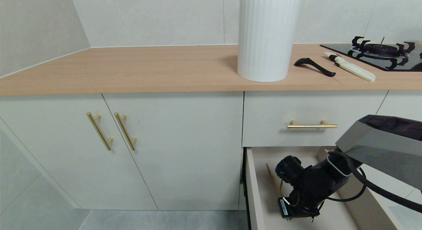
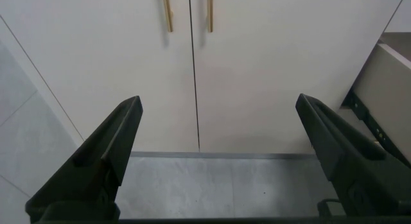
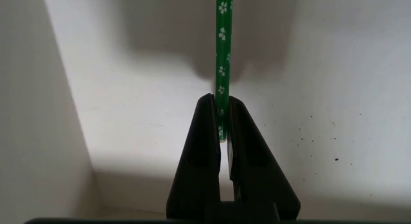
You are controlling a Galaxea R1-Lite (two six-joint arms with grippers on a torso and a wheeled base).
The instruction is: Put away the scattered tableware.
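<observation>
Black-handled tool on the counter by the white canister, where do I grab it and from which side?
Grip the black-handled tool midway along its slim handle, coming straight down from above with the jaws across its width. It lies flat on the counter, and the white canister stands close on one side, the white knife on the other, so a sideways approach looks cramped.

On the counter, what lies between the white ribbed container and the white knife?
A black-handled utensil lies on the counter between the container and the knife, touching neither; the head view shows it.
</observation>
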